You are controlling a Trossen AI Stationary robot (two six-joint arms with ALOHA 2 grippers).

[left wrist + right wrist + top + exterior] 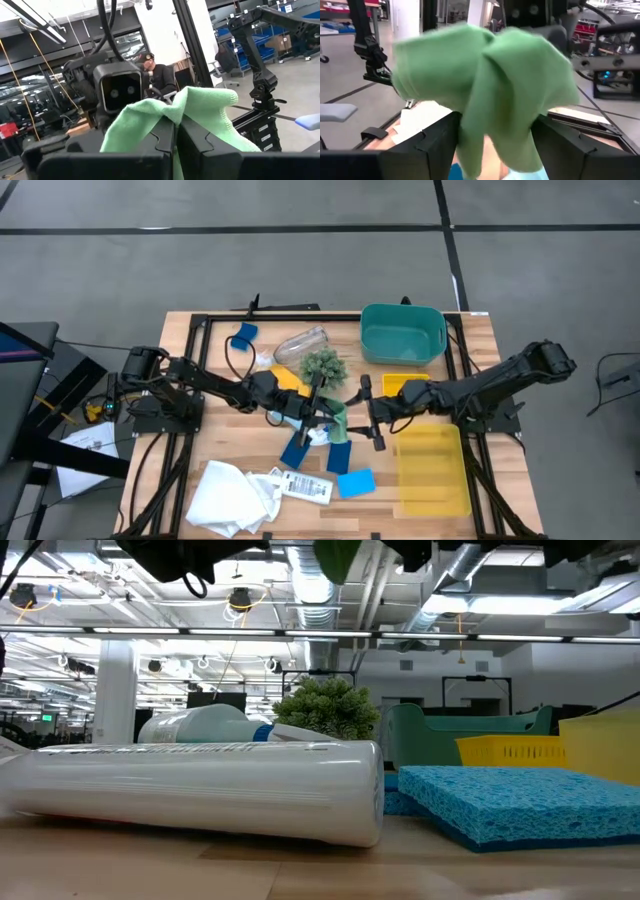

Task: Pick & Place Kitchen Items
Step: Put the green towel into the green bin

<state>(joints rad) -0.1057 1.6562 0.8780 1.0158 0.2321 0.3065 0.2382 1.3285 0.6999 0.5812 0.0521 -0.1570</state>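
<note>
Two grippers meet over the middle of the worktop (pixel 200 330), and there's a green cloth (pixel 338 423) strung between them. The left gripper (pixel 318 418) has its fingers (pixel 150 145) pressed tight together on a fold of that cloth; you can see the fabric bunched up right at the seam in the left wrist view. The right gripper (pixel 372 423) faces it from the other side with its fingers (pixel 435 142) spread wide apart, the cloth drooping down between them, and I can't tell if they're actually touching it.

Rest of the worktop, from the high view:
- a white cloth (pixel 232 495) crumpled at the near-left corner, with a white tube-like package (pixel 305 486) lying just beside it
- a light blue sponge (pixel 355 482) near the near edge, and a darker blue one (pixel 296 448) under the left gripper
- another small blue sponge (pixel 245 333) toward the far edge
- a clear spray bottle (pixel 300 345) lying on its side near the far edge, next to the spiky green plant ball (pixel 323 366)
- a teal bin (pixel 402 333) at the far-right, a yellow bin (pixel 434 468) along the right side

A person (pixel 160 77) sits in the room beyond, seen past the left gripper.
</note>
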